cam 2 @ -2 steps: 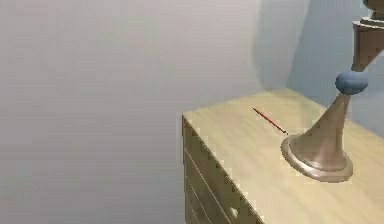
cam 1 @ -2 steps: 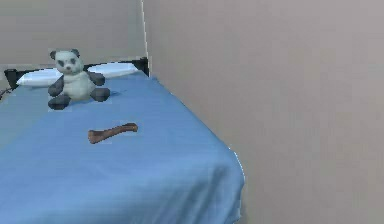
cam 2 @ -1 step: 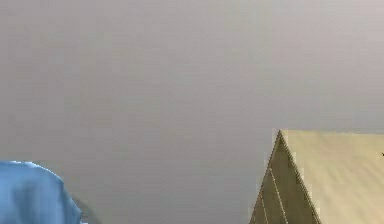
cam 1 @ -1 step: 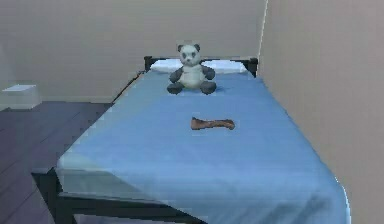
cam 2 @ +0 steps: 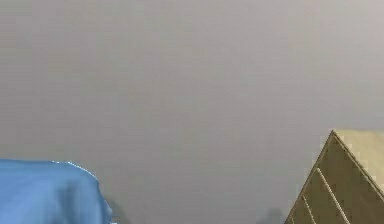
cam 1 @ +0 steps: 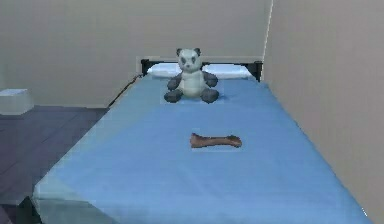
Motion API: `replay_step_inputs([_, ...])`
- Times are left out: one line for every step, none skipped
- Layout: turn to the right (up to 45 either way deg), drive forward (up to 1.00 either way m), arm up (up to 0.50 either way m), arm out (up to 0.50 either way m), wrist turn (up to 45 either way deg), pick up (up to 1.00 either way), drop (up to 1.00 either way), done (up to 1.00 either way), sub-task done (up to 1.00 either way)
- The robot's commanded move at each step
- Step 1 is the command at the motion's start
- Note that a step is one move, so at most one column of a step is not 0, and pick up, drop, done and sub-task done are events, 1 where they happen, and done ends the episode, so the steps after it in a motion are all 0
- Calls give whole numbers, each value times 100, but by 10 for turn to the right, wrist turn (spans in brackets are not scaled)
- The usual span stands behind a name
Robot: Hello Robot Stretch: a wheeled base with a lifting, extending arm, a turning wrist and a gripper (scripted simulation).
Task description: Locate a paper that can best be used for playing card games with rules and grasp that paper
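In the forward view you face a bed [cam 1: 150,150] from its foot end, its plain blue cover spread smooth and running away from you toward the far wall [cam 1: 80,40]. A panda soft toy [cam 1: 190,75], black and white, sits upright on the cover near the head of the bed, about at the middle of its width. Just behind the panda lie white pillows [cam 1: 228,71], one to each side of it, and a dark headboard [cam 1: 141,66] shows at the corners behind them. Nearer to you, and a little toward the forward view's right, a brown elongated thing [cam 1: 216,142] lies flat across the cover, well apart from the panda; it looks like a bone. The bed's right side runs close along a beige side wall. To the forward view's left there is dark wooden floor [cam 1: 40,135], and a pale box [cam 1: 13,100] stands at the left edge against the far wall. In the arm side view a plain grey-beige wall takes up most of the picture, a corner of the blue bed cover sits at the lower left, and a tan piece of furniture [cam 2: 345,185] with slanting edges stands at the lower right. You cannot tell where the paper is, nor whether the pincer grasps anything.
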Motion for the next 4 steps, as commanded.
replay_step_inputs([-450, 0, 0, 0, 0, 0, 0, 0, 0])
replay_step_inputs([-330, 0, 0, 0, 0, 0, 0, 0, 0])
replay_step_inputs([0, 10, 0, 0, 0, 0, 0, 0, 0])
replay_step_inputs([-450, 0, 0, 0, 0, 0, 0, 0, 0])
